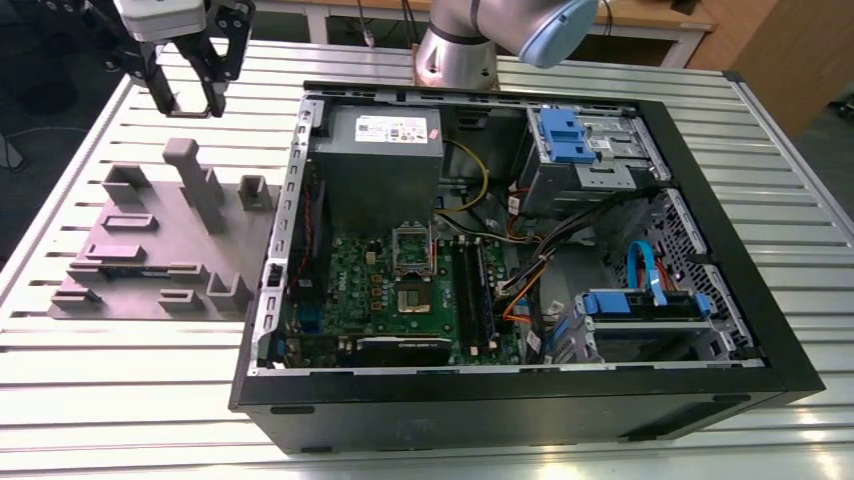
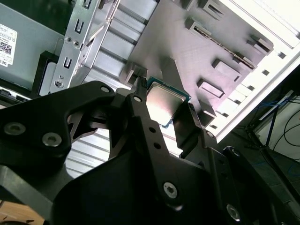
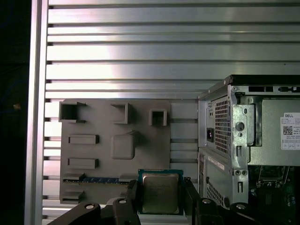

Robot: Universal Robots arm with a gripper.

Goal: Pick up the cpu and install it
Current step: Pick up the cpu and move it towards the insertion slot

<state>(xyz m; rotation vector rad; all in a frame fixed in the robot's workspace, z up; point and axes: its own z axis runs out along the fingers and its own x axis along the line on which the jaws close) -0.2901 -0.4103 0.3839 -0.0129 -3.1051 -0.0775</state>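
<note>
The cpu [image 3: 160,192], a small square chip with a silvery top and a thin green edge, sits between my gripper's [image 3: 160,200] black fingers [image 3: 131,194], which are shut on its two opposite sides. In the second wrist view the cpu [image 2: 165,104] hangs tilted above the grey holder plate [image 2: 187,51], held by the gripper [image 2: 164,102]. In the exterior view my gripper [image 1: 190,100] hangs high over the holder plate on the view's left. The green motherboard [image 1: 400,290] lies inside the open computer case [image 1: 534,390], its socket [image 1: 414,297] uncovered and the silver frame [image 1: 412,248] flipped up.
The grey plate carries raised blocks and a tall post [image 1: 198,180]. A long green and blue strip [image 3: 101,179] lies in one of its slots. The case's metal wall [image 3: 220,136] stands close beside my gripper. Cables [image 1: 534,270] and blue drive bays [image 1: 574,135] crowd the case interior.
</note>
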